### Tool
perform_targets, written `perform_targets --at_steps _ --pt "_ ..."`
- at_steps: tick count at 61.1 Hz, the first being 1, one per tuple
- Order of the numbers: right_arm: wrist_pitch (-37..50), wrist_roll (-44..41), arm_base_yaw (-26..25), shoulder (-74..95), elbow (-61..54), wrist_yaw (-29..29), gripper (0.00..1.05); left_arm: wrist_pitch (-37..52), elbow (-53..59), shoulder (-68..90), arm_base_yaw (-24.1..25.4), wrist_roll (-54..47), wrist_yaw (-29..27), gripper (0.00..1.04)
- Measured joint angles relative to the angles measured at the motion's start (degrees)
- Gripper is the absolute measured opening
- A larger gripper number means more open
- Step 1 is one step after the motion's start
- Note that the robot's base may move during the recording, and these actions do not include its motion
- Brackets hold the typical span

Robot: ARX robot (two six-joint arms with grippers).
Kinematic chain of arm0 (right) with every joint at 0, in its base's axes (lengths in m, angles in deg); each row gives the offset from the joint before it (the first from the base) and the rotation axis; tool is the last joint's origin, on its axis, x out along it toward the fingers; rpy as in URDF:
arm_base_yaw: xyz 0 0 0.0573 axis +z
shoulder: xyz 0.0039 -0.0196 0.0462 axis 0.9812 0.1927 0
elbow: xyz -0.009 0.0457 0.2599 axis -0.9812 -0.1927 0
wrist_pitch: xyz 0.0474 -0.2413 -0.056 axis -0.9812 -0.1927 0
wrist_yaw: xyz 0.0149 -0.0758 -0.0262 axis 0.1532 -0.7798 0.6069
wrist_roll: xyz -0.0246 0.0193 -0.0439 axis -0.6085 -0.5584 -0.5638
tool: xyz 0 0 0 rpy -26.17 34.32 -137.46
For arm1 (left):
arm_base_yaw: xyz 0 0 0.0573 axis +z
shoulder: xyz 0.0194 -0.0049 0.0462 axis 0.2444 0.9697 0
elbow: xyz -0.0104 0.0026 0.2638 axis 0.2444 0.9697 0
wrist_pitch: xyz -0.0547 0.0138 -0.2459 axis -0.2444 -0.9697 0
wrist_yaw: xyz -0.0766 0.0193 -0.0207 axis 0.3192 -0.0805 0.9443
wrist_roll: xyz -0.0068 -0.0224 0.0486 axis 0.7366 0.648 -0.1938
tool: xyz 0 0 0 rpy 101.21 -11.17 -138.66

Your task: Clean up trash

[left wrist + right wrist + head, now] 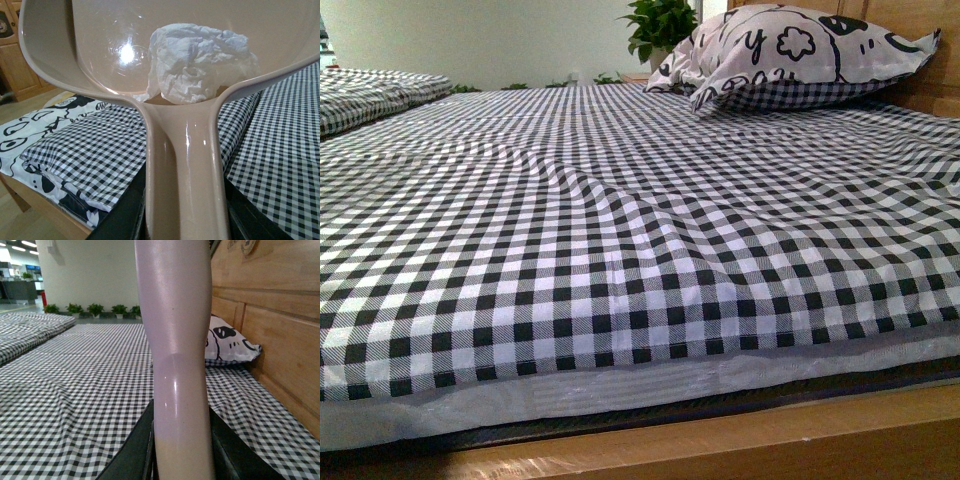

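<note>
Our left pincer (187, 227) is clamped on the dustpan (100, 55) handle, whose long axis runs straight to the trash (197, 62) lying in its scoop above the bed (280, 150).

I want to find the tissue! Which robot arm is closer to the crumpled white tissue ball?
Left. Its tool holds the handle of the beige dustpan with the tissue wad inside. The right tool grips a pale handle; no wad shows there.
</note>
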Motion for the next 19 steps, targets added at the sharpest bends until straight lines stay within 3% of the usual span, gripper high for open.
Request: perform_targets --at_steps 19 --pt "0.00 0.00 0.00 0.00 0.00 0.00 0.20 0.00 0.00 0.00 0.00 0.00 0.00 0.25"
